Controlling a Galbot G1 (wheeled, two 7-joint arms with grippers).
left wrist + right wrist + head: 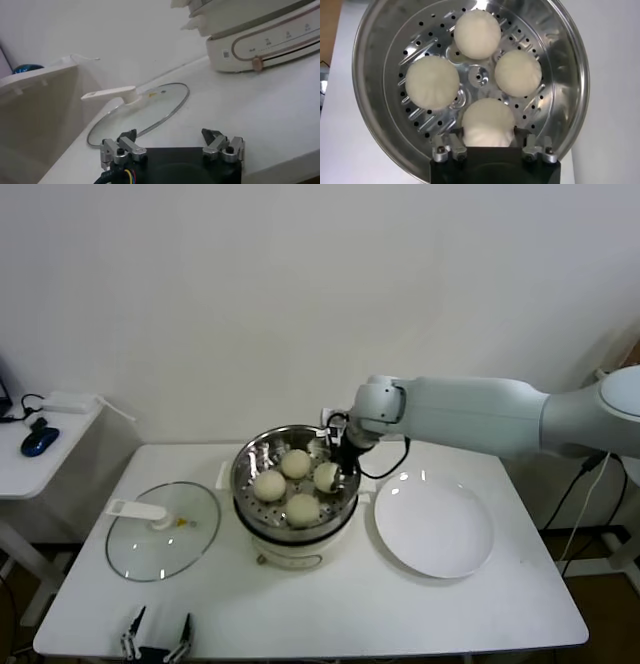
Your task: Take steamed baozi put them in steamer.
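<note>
Four round off-white steamed baozi (432, 82) sit in the shiny perforated steel steamer (293, 484); right gripper (487, 141) is opening around one, left gripper (172, 146) idles open near the table edge.

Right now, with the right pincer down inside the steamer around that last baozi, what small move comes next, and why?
Probably keep opening the right pincer and let go: the baozi between its fingers appears to rest on the steamer's perforated floor beside three others, and the white plate is bare. Then lift straight up. The left pincer waits open at the table edge.

Four off-white baozi (478, 33) sit inside the shiny steamer (375, 60).
</note>
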